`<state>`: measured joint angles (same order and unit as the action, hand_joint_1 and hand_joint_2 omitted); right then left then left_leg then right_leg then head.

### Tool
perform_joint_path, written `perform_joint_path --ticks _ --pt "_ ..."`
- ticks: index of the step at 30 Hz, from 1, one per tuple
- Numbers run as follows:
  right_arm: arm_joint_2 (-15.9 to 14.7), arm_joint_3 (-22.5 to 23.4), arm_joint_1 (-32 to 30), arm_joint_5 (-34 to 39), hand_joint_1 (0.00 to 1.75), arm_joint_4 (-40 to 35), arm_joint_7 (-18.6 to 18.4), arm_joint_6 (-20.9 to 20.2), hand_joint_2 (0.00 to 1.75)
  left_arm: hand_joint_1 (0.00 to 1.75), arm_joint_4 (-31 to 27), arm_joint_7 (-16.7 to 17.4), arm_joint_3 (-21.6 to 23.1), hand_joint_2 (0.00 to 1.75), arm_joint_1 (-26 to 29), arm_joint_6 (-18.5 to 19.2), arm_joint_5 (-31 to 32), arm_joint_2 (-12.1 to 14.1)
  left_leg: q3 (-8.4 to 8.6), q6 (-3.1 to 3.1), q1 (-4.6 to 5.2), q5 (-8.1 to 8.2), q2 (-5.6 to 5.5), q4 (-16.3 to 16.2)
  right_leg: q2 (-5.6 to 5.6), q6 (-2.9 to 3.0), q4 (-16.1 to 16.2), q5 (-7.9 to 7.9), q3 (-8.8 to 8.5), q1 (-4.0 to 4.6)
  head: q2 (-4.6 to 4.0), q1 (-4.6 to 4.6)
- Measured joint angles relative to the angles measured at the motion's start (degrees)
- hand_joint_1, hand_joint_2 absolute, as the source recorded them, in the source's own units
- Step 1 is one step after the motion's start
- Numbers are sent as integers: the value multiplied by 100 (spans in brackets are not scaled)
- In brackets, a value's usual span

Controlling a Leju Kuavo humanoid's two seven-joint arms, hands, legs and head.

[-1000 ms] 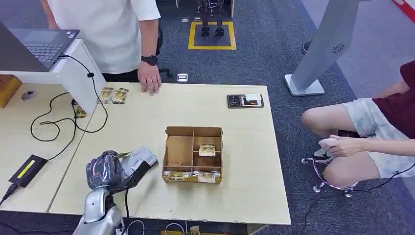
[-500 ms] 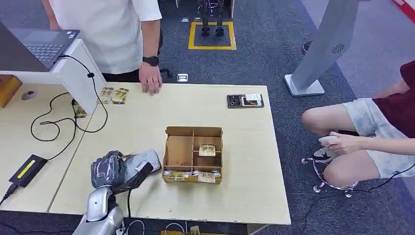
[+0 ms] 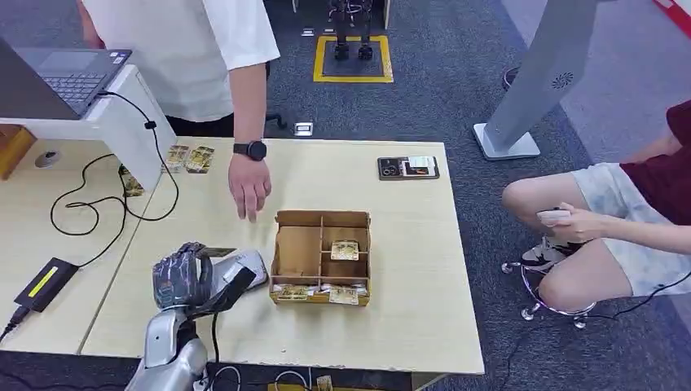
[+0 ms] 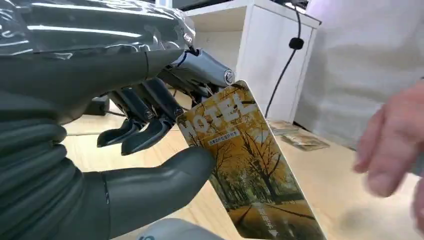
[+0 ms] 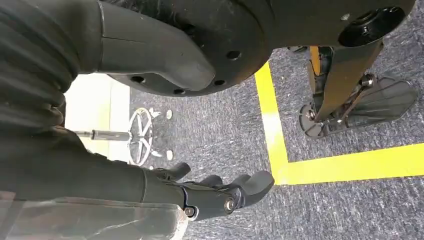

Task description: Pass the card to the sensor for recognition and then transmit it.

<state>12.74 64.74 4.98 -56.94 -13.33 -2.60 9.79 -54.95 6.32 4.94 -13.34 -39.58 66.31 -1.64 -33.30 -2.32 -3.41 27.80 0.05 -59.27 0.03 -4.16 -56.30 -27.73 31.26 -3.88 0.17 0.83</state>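
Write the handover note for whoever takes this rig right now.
Left hand: pinches a hotel card between thumb and fingers, raised over the near left part of the table.
Right hand: hangs over the floor, holds nothing.
More cards lie in the cardboard box.
A person's hand reaches toward the held card.
Done: card picked up. Whether the sensor has read it, cannot tell.
Left: hand the card over.

The left hand (image 4: pixel 125 125) has a grey ribbed wrist cover, a thick smooth grey thumb and darker glossy fingers with a round silver screw at a knuckle; clear crinkled film wraps its back. The silver forearm (image 3: pixel 167 354) is polished. The right hand (image 5: pixel 220 192) is dark grey, likewise film-wrapped.
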Motion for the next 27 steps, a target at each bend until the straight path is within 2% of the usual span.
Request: perform_joint_path --ticks 10,15,21,27 --pt "0 -63 -7 70 0 0 2 50 175 175 -550 -1189 -647 175 7 -2 -284 -487 0 0 0 0 0 0 0 -1 0 1 -1 0 0 0" --pt "0 -76 -9 70 0 2 9 52 175 175 -695 -1211 -828 175 7 -2 -310 -629 0 0 0 0 0 0 -1 0 0 0 0 0 0 2" --pt "-2 -83 -9 70 0 2 11 52 175 175 -907 -1696 -977 175 -21 -6 -485 -817 -1 0 0 0 0 0 0 -1 0 1 0 0 0 0" --pt "-2 -127 -9 61 0 2 0 68 175 175 -949 -1514 -977 175 -80 -7 -382 -885 0 0 0 0 0 0 0 -1 -1 1 0 0 0 2"
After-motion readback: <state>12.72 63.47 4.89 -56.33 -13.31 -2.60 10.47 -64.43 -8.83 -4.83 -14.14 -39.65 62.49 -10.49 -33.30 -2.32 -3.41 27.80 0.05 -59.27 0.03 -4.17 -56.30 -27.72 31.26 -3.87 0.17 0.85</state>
